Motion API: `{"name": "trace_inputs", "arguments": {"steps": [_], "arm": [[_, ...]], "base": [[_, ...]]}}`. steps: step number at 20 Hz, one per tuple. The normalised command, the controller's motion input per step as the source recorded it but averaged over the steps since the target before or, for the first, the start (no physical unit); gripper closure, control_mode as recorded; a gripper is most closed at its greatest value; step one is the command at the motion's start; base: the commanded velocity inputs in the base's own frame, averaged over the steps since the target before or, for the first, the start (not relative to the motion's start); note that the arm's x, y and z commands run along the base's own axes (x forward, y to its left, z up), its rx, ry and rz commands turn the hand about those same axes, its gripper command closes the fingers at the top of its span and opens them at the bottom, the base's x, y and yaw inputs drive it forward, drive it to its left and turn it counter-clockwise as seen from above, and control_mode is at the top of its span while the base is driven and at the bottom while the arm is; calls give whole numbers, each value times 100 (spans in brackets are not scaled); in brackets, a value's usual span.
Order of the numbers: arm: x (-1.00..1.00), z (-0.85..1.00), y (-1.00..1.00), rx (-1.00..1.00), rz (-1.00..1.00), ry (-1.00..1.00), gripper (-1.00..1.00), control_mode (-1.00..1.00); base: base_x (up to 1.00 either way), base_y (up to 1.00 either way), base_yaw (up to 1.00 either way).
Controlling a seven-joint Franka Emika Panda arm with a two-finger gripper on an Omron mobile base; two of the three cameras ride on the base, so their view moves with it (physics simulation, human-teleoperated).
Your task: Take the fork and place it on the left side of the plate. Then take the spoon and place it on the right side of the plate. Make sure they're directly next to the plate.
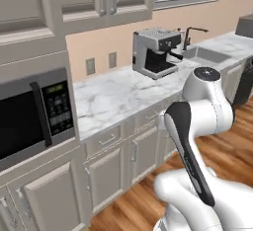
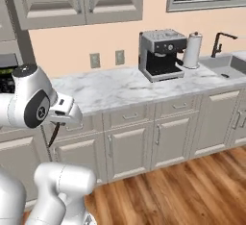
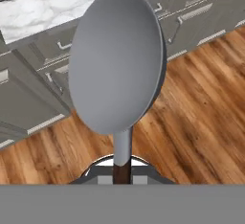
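Note:
The spoon [image 3: 117,60] rises close in front of the hand camera, its round silver bowl facing the lens and its dark reddish-brown handle [image 3: 122,173] running down into my gripper [image 3: 122,177], which is shut on it. In the right base view the gripper [image 2: 60,122] hangs in front of the lower cabinets at the left, and the spoon [image 2: 54,135] shows as a thin dark stick slanting down from it. Behind the spoon lie cabinet drawers and wooden floor. The fork and the plate are out of view.
A marble counter [image 2: 110,87] runs along the wall with a coffee machine [image 2: 161,53], a white paper roll [image 2: 193,50] and a sink [image 2: 226,65] with a dark tap. A microwave [image 1: 29,116] sits at the left. Wooden floor [image 2: 182,185] lies below.

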Motion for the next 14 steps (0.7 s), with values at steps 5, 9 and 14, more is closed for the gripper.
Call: {"name": "trace_inputs", "arguments": {"steps": [5,9,14], "arm": [[0,0,0,0,0,0,100,100],[0,0,0,0,0,0,100,100],[0,0,0,0,0,0,100,100]], "base": [[-88,45,-46],[-97,34,-43],[-100,27,-42]]}}
